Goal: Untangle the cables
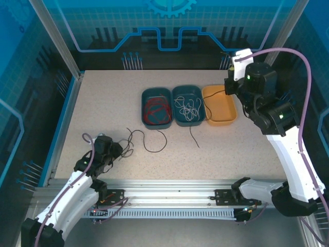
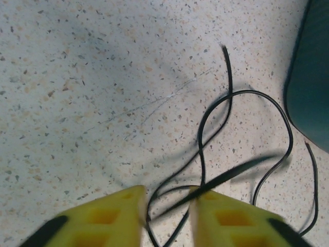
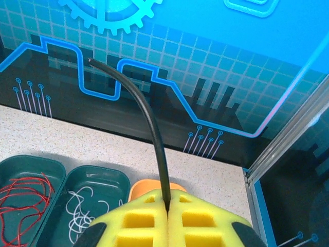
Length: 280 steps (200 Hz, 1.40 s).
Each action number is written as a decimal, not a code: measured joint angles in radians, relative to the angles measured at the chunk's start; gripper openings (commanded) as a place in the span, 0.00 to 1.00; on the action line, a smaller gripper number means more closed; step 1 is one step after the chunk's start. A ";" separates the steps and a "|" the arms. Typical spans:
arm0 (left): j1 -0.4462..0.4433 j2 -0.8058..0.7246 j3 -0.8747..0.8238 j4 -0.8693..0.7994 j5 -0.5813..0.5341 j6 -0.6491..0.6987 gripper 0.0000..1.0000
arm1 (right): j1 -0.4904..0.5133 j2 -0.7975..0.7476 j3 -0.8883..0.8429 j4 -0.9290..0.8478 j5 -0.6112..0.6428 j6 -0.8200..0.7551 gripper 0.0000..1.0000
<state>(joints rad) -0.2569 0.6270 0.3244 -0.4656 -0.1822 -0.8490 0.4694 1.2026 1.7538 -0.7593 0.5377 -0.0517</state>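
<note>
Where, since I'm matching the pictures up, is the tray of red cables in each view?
Top external: tray of red cables, leftmost of three trays, mid-table.
Right wrist: bottom left corner.
Left wrist: a teal tray wall at the right edge; cannot tell which tray.
Shared landmark: the speckled tabletop.

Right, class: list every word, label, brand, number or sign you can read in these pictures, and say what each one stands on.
None: no word, number, label or brand can be read in any view.
Back wall: a gear emblem and circuit-style lines, decoration only, no lettering.
Teal trays and orange tray: plain, unlabelled.
</note>
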 measured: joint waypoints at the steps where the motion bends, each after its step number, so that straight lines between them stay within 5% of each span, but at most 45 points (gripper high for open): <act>1: 0.000 0.000 0.000 0.000 0.000 -0.005 0.40 | -0.001 0.004 0.003 0.001 0.000 -0.001 0.00; 86: 0.000 -0.001 0.000 0.021 0.049 -0.007 0.79 | -0.131 0.264 0.178 0.129 -0.103 -0.081 0.00; 107: 0.000 -0.001 0.000 0.022 0.056 -0.006 0.99 | -0.169 0.331 0.224 0.143 -0.117 -0.091 0.00; 280: 0.000 -0.001 0.033 0.000 0.039 -0.016 0.99 | -0.283 0.419 0.031 0.175 -0.237 -0.064 0.00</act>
<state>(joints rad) -0.2569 0.6262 0.3576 -0.4660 -0.1429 -0.8650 0.1864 1.6215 1.7844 -0.5842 0.3008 -0.1162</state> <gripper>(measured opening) 0.992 0.062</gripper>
